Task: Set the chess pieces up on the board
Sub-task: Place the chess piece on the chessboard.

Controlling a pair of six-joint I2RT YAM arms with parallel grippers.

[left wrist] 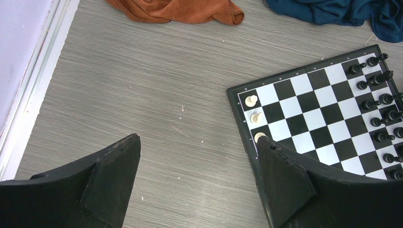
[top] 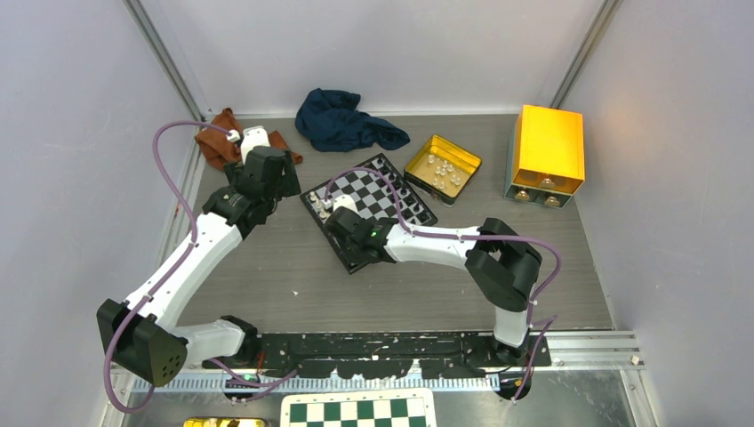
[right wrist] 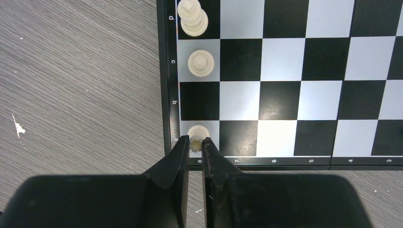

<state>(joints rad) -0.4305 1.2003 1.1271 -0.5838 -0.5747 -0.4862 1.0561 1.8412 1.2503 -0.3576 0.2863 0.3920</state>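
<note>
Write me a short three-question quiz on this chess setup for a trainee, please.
1. True or false: the left gripper is open and empty.
2. What does the right gripper pinch? A) a black piece B) a white piece on the corner square C) a cloth
3. In the right wrist view, which lettered edge square of the board stands empty between white pieces?
Key: 1 true; 2 B; 3 b.
</note>
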